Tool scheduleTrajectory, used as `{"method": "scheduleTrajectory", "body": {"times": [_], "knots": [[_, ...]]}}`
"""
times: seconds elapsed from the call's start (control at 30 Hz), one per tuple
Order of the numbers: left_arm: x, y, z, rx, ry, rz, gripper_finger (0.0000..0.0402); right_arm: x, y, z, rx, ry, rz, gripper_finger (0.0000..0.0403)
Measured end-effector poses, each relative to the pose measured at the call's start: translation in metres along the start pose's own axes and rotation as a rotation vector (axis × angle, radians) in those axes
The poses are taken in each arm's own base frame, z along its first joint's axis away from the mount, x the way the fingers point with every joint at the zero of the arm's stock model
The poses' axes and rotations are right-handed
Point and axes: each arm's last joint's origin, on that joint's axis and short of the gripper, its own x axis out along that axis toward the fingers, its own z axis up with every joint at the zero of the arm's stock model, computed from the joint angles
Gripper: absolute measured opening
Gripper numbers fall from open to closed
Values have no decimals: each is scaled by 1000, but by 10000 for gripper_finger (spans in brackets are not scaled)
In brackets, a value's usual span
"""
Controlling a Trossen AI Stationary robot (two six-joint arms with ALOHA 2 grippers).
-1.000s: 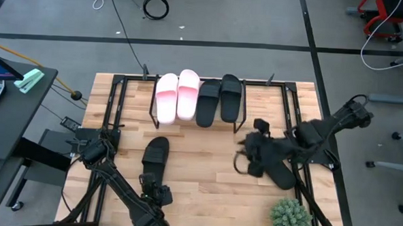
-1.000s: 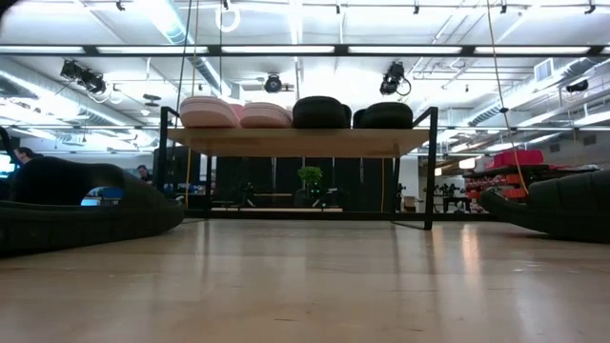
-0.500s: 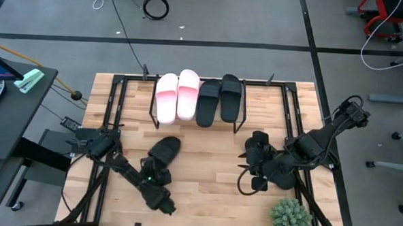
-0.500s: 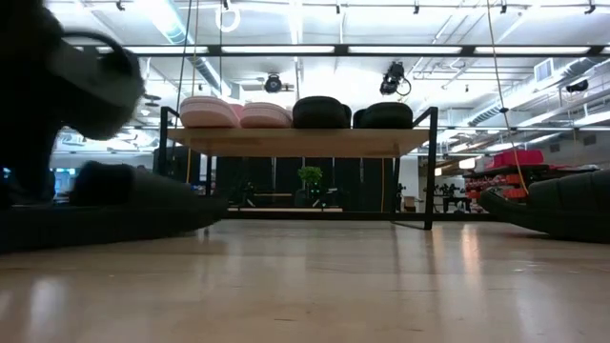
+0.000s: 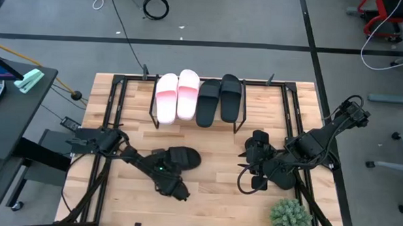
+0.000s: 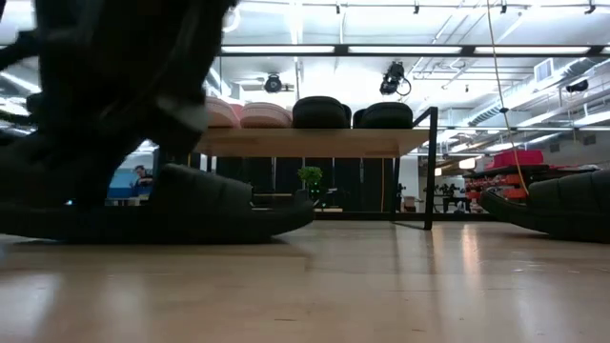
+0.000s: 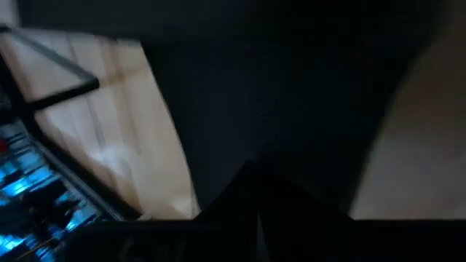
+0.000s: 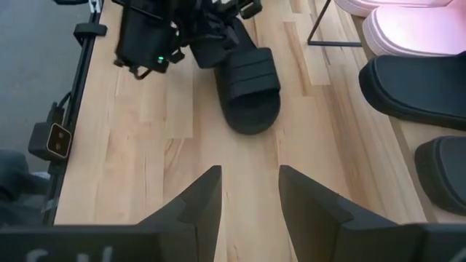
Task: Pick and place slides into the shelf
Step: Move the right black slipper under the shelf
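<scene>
The left claw sits at the heel end of a black slide lying flat on the worktop in front of the shelf; whether it pinches the slide I cannot tell (the left wrist view is almost all dark). The right claw hangs spread and empty over bare wood, beside another black slide under the right arm. On the shelf sit two pink slides and two black slides.
</scene>
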Motion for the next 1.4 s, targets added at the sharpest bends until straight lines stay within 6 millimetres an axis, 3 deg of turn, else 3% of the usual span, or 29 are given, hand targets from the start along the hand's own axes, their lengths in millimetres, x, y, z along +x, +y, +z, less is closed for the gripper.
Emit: {"method": "scheduleTrajectory", "body": {"times": [0.23,0.4,0.6,0.73,0.9,1.03,1.2,1.4], "knots": [[-48,4,6,45,-80,-68,8,3,3,-1,63,26,27,139],[-76,6,7,109,-161,-118,9,23,23,-9,107,122,63,126],[-80,5,7,201,-188,-129,59,56,59,-30,122,221,16,114],[-80,5,7,269,-196,-114,114,65,73,-44,118,270,-17,92],[-80,6,6,282,-190,-99,172,53,65,-64,-14,426,-146,59],[-80,7,6,280,-189,-99,195,42,53,-74,-103,574,-234,61],[-80,7,6,232,-186,-104,201,46,44,-86,-177,723,-249,102],[-80,7,6,198,-184,-107,186,65,30,-122,-305,846,-300,169]]}}
